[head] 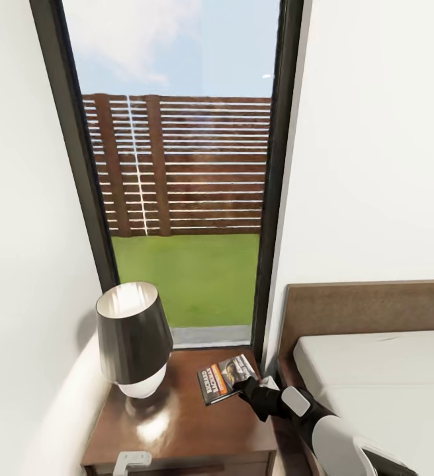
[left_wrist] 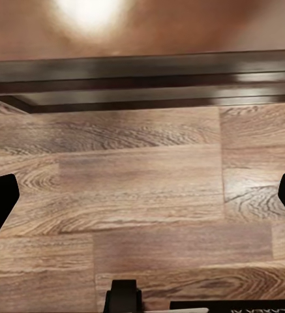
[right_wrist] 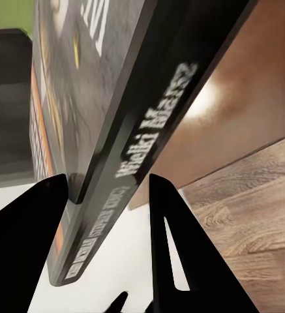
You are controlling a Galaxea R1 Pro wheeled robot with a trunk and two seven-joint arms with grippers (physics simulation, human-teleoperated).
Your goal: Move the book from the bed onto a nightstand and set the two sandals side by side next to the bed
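Note:
The book (head: pixel 225 378), a thin paperback with an orange band and white "RICHARD" lettering, hangs tilted just over the right part of the glossy brown nightstand (head: pixel 177 430). My right gripper (head: pixel 247 387) is shut on its near corner. In the right wrist view the book (right_wrist: pixel 96 98) runs edge-on between the two black fingers (right_wrist: pixel 25 228). My left gripper (left_wrist: pixel 142 195) is open over the wood-plank floor, beside the nightstand's dark edge (left_wrist: pixel 142 78). The bed (head: pixel 376 383) lies to the right. The sandals are out of view.
A black-shaded lamp (head: pixel 132 337) takes up the left half of the nightstand top. A tall dark-framed window (head: pixel 184 165) stands right behind it, with white walls on both sides. The brown headboard (head: pixel 369 307) rises just right of the nightstand.

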